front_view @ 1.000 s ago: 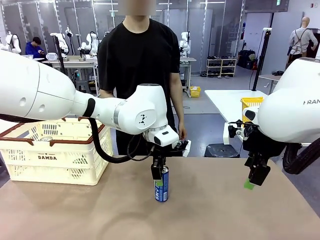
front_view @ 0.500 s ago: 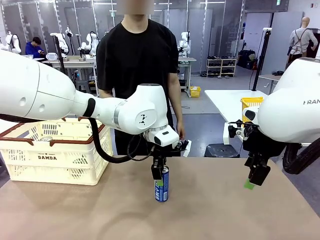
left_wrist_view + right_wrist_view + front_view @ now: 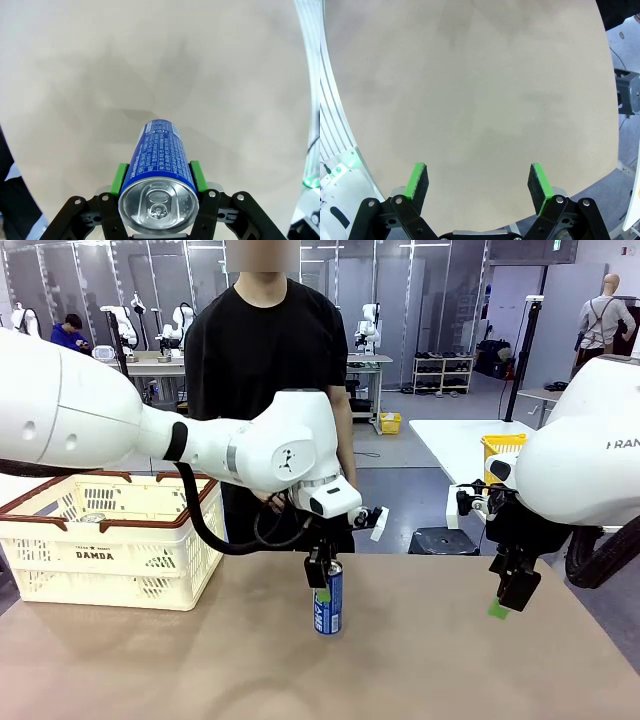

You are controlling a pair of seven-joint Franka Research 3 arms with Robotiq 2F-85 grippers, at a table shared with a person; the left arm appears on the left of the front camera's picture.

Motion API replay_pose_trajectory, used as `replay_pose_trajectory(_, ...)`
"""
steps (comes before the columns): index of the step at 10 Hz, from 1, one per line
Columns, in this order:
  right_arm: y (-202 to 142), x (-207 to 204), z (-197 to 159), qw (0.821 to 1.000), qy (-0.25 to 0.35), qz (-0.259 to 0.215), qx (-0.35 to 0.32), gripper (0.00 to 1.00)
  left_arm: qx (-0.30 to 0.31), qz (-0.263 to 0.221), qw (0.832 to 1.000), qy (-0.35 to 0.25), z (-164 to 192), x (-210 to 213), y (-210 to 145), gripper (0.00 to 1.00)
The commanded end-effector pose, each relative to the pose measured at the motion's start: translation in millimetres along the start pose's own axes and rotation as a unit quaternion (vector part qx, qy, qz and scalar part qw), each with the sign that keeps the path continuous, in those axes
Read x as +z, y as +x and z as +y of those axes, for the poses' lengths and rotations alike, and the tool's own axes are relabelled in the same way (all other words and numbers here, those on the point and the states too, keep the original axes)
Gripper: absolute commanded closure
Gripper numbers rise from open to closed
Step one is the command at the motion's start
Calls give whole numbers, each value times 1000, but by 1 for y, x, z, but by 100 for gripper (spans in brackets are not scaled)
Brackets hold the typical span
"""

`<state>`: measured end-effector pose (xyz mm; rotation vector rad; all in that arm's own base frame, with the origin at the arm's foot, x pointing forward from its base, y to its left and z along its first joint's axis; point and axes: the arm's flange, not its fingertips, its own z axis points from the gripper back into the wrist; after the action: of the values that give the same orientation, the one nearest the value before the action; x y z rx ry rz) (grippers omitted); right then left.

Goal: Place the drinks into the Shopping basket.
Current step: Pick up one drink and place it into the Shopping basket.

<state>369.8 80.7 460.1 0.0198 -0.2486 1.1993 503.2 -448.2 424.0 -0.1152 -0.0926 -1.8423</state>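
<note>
Counter surface is bare around the blue drink can (image 3: 327,602), which stands upright near the centre, pinched below its silver top by the left gripper (image 3: 321,583) fingers (image 3: 118,178). Whether its base touches the counter cannot be told. Transfer to the Shopping basket (image 3: 110,565) at the far left corner is not yet done; a can top (image 3: 92,519) appears inside it. The basket rim must be cleared. Right gripper (image 3: 477,182), fingers spread and empty, hangs by the right edge. A person stands at the far edge.

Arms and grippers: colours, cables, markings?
Both arms are white with rounded joints. The left arm has a black band, a small black logo and a black cable looping under its wrist; the right arm carries dark lettering. The left gripper and right gripper are black linkages with green pads.
</note>
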Motion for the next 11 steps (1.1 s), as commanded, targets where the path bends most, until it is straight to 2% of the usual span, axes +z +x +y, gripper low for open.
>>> replay_pose_trajectory(1, 0, 1, 0, 1000, -1, 4, -1, 0, -30, -5, 999, 8, -8, 50, -3, 96)
replay_pose_trajectory(3, 0, 1, 0, 1000, -1, 4, -1, 0, -51, 18, 998, 28, -16, 99, 7, 96)
replay_pose_trajectory(4, 0, 1, 0, 1000, -1, 4, -1, 0, -63, 14, 997, 42, -19, 126, 14, 96)
replay_pose_trajectory(7, 0, 1, 0, 1000, -1, 4, -1, 0, -87, 40, 993, 72, -28, 181, 22, 96)
replay_pose_trajectory(10, 0, 1, 0, 1000, -1, 4, -1, 0, -102, 39, 991, 73, -30, 194, 17, 96)
replay_pose_trajectory(11, 0, 1, 0, 1000, -1, 4, -1, 0, -80, 31, 993, 78, -32, 188, 21, 96)
